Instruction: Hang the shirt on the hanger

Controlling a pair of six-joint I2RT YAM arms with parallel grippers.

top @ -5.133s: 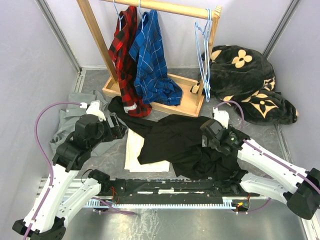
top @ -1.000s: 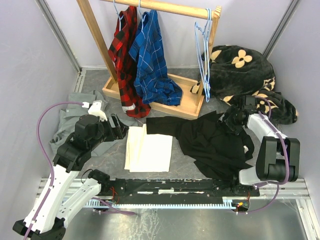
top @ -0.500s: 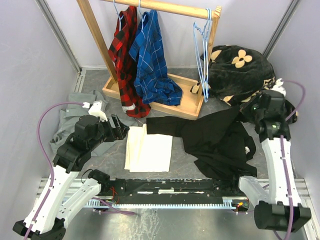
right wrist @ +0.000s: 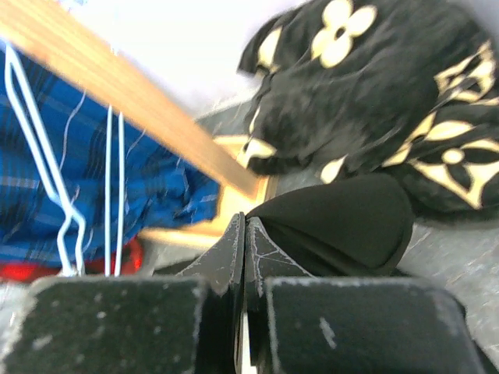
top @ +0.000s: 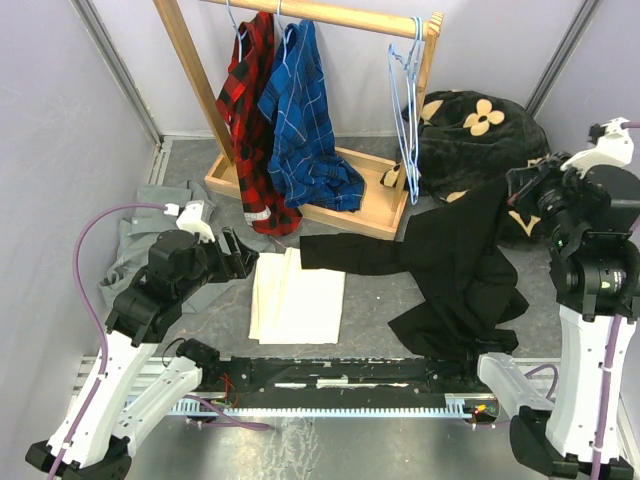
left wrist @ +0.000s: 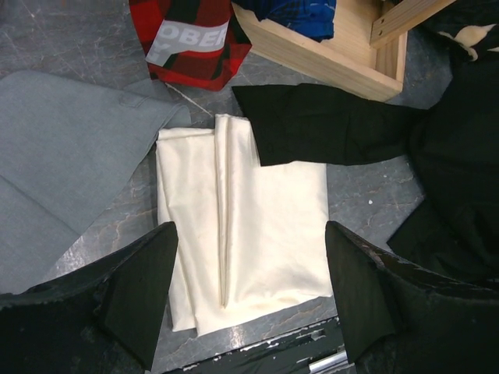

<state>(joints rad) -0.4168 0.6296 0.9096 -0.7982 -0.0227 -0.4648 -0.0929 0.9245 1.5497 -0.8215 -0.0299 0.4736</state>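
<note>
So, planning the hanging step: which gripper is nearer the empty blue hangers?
Right. The right gripper holds the shirt to the right of the hangers; the left gripper hovers by the cream cloth.

Shows soft, matt black cloth in the shirt [top: 455,265], creased in loose folds. On the wooden rack [top: 190,70], pale smooth timber; hanging from it, thin light-blue wire with a slight gloss in the hanger [top: 407,130]. Right of the rack, plush fuzzy pile on the black blanket [top: 480,140]. In front of the rack, smooth cream cloth [top: 298,300] with a faint sheen, matt grey cloth [top: 130,250], mottled stone-like grey tabletop [top: 365,310]. Looks scuffed and matt on the black right pincer [right wrist: 242,234].
</note>
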